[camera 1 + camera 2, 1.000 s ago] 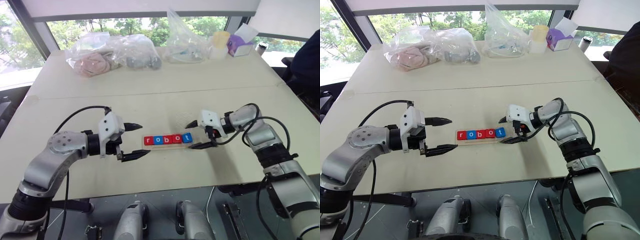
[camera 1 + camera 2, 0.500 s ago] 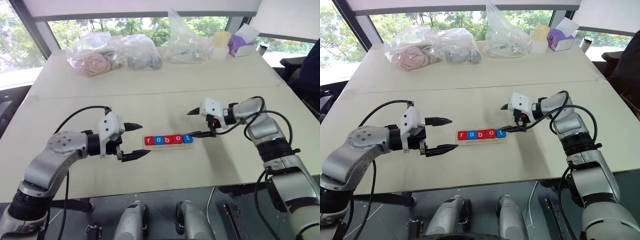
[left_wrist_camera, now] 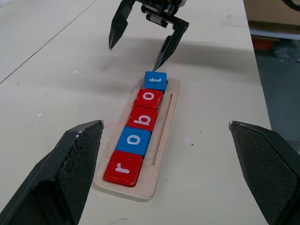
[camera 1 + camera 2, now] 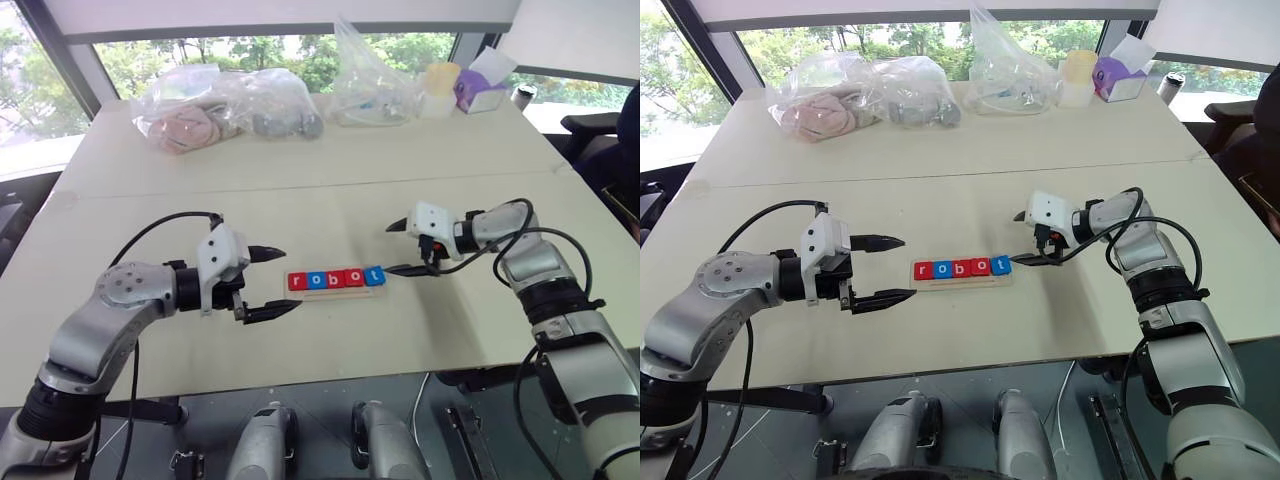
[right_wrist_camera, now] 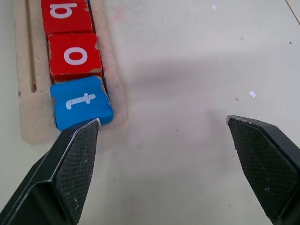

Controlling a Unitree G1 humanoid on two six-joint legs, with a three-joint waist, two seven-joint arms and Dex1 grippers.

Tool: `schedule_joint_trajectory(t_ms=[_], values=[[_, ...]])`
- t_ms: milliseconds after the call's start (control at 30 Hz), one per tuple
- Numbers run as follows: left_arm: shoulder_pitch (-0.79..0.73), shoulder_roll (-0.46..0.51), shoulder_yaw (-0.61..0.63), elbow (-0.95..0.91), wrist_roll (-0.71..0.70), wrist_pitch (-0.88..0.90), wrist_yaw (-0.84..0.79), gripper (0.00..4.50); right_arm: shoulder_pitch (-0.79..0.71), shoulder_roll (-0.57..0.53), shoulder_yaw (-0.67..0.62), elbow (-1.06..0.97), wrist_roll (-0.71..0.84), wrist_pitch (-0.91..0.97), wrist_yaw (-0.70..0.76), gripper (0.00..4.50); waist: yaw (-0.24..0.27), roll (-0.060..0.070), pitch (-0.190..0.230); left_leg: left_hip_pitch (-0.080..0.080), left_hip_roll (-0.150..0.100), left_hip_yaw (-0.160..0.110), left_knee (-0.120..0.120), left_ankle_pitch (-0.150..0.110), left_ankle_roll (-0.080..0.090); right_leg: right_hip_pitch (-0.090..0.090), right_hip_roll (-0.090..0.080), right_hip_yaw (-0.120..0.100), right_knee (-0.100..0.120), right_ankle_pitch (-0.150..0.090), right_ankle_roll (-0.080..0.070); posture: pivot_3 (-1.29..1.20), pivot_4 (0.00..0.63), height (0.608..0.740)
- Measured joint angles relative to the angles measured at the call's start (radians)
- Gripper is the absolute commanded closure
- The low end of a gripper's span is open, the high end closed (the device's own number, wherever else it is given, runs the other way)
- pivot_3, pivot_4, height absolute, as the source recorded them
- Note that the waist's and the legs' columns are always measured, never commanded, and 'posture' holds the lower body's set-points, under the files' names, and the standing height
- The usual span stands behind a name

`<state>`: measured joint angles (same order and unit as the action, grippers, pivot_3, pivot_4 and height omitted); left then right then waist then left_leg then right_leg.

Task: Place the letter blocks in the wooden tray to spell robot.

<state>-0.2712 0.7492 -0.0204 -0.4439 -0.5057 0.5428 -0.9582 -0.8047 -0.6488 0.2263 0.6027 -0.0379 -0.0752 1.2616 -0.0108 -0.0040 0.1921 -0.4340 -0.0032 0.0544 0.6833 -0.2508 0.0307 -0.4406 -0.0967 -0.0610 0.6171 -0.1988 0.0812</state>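
The wooden tray (image 4: 332, 293) lies mid-table, between my two grippers. In it sit the letter blocks in a row, reading robot: red r (image 3: 123, 168), blue o (image 3: 133, 139), red b (image 3: 143, 117), red o (image 3: 149, 97), blue t (image 3: 155, 79). At the tray's r end my left gripper (image 4: 907, 267) hovers open, holding nothing. My right gripper (image 4: 392, 249) is open and empty at the t end. One of its fingertips (image 5: 82, 140) rests right at the outer edge of the blue t (image 5: 82, 101). The other fingertip stands over bare table.
Clear plastic bags (image 4: 225, 105) (image 4: 370, 85) of items lie along the table's far side, beside a yellow-lidded container (image 4: 440, 85) and a purple tissue box (image 4: 485, 85). A seam (image 4: 300, 190) crosses the table behind the tray. The table's front edge (image 4: 300, 375) is close below the grippers.
My right gripper has swung away from me and slightly to the right at the tray's t end, staying open. The left gripper and the blocks have kept still.
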Motion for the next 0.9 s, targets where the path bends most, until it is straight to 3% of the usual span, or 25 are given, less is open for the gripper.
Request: schedule_joint_trajectory(t_ms=[700,900], values=[[0.011,0.004,0.000,-0.003,-0.007,0.016,0.002,0.00,0.000,0.023,0.006,0.008,-0.007,-0.004,0.003,0.04,-0.001,0.000,0.000,0.000,0.000,0.000,0.000,0.000,0.000,0.000,0.000,0.000,0.000,0.000,0.000,0.00,0.150,0.725],[0.025,0.009,0.008,-0.012,-0.017,0.022,0.005,0.00,0.018,-0.043,0.002,-0.062,-0.009,0.014,0.044,0.04,0.002,0.000,0.000,0.000,0.000,0.000,0.000,0.000,0.000,0.000,0.000,0.000,0.000,0.000,0.000,0.00,0.150,0.725]])
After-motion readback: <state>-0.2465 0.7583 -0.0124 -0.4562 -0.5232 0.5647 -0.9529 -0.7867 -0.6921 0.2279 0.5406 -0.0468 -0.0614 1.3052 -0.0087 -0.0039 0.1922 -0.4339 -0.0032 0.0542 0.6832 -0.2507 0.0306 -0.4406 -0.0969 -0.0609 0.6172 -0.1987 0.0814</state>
